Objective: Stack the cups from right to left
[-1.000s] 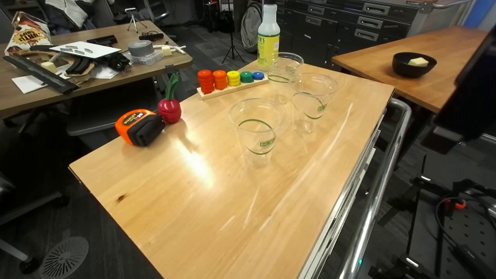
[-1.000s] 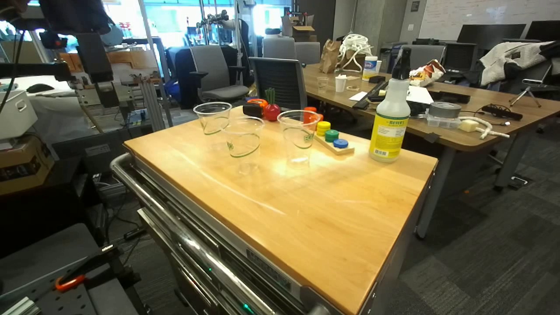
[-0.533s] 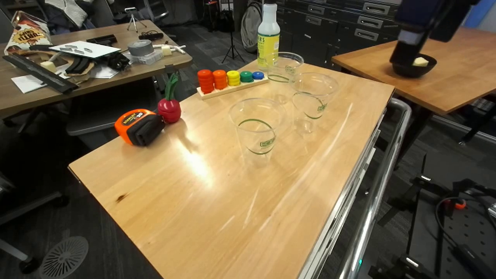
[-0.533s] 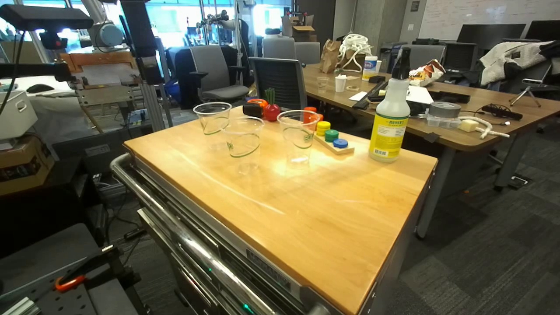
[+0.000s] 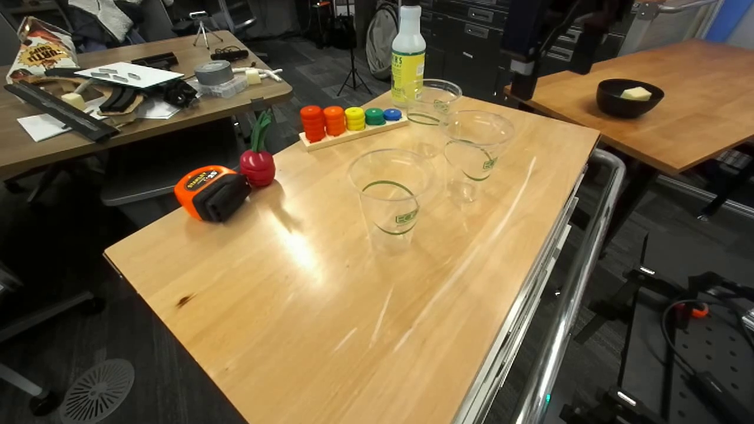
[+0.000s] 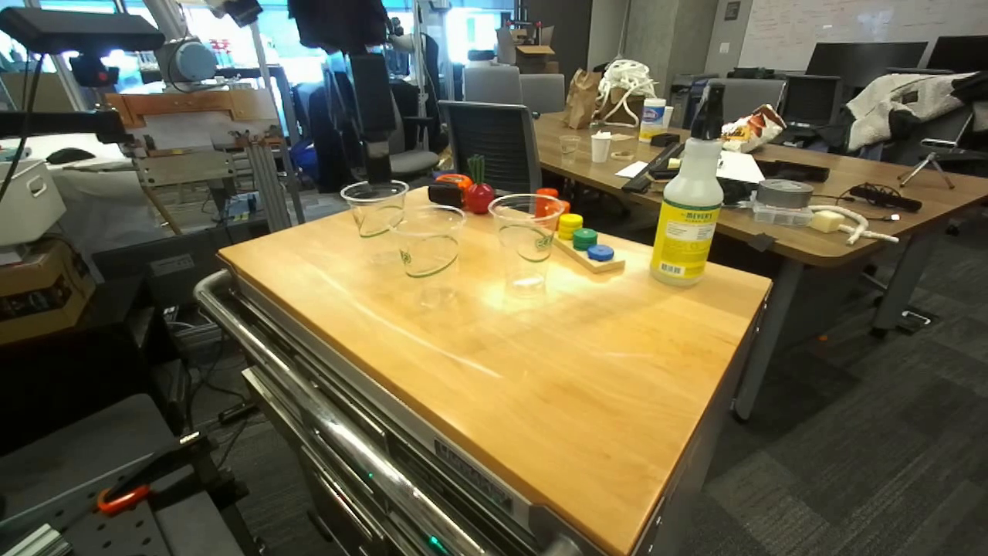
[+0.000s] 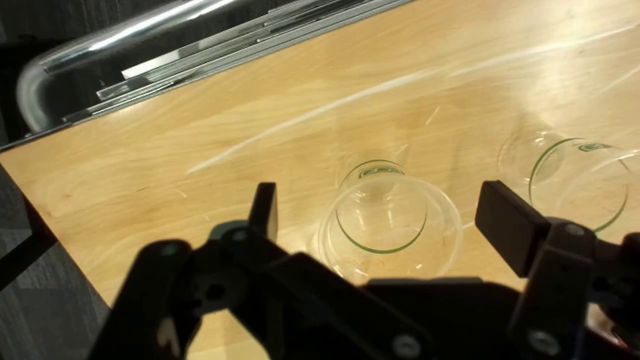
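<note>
"Wrist view: do we have a clear cup (image 7: 390, 220) in the middle there?"

"We do, mouth up, and a second cup (image 7: 585, 175) over to the right, partly hidden and running out of frame."

"How do we find the gripper (image 7: 382, 210)?"

"Spread wide. We see its fingers (image 7: 510, 230) well apart, with the middle cup showing through the gap. In an exterior view we can see it hanging to the upper right of the cups, apart from them."

"And all three cups?"

"Upright on the wooden tabletop (image 5: 330, 341) in both exterior views, each on its own base, near one another, with green print on their sides. The back cup (image 5: 434, 112) stands nearest the spray bottle (image 5: 408, 68)."

"What else do we have close by?"

"A pale board (image 5: 353, 136) bearing stacked rings (image 5: 354, 119) in red, orange, yellow, green and blue. Further along, we see a red radish-shaped thing (image 5: 257, 167) with green leaves, just beside an orange and black tape measure (image 5: 211, 193)."

"And beyond those?"

"A metal rail (image 5: 579, 282) along one side, and on a separate table (image 5: 695, 76), a dark bowl (image 5: 630, 108) holding a pale block (image 5: 637, 94)."
</note>
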`<action>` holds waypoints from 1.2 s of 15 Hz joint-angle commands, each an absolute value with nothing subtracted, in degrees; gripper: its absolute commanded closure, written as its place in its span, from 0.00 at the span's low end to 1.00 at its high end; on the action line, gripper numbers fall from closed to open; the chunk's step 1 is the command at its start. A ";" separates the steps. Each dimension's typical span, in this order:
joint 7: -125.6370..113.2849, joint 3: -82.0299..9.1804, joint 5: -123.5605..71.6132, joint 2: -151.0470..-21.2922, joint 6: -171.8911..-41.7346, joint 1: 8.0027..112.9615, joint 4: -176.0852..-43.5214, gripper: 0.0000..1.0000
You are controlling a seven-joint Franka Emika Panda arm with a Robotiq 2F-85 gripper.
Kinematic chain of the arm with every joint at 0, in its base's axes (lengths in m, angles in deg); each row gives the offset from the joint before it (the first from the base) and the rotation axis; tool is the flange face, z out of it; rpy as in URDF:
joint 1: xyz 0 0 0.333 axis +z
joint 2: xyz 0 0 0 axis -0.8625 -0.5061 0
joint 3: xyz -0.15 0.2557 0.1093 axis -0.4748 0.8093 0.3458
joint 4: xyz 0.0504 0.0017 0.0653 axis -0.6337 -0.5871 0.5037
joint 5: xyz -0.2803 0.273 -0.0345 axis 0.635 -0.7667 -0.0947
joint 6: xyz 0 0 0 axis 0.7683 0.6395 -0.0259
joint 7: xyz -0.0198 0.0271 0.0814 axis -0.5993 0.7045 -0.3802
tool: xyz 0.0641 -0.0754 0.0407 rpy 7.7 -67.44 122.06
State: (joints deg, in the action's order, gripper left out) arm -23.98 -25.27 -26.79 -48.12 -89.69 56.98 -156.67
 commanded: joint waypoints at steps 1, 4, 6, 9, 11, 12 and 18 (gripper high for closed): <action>-23.38 -26.05 -23.13 -55.39 -90.48 56.38 -151.97 0.00; -23.43 -26.90 -20.29 -58.85 -90.77 56.58 -150.32 0.00; -23.38 -27.60 -19.44 -60.83 -91.11 56.77 -149.36 0.00; -23.14 -28.85 -20.34 -62.99 -91.33 56.86 -148.49 0.00; -22.96 -29.68 -21.03 -63.99 -91.44 56.86 -148.29 0.01; -22.93 -30.12 -21.34 -64.54 -91.80 56.82 -148.28 0.25; -22.86 -31.44 -27.63 -65.97 -95.19 57.26 -148.12 0.64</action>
State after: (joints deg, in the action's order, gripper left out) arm -23.93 -30.57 -24.47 -65.00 -93.74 56.58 -149.57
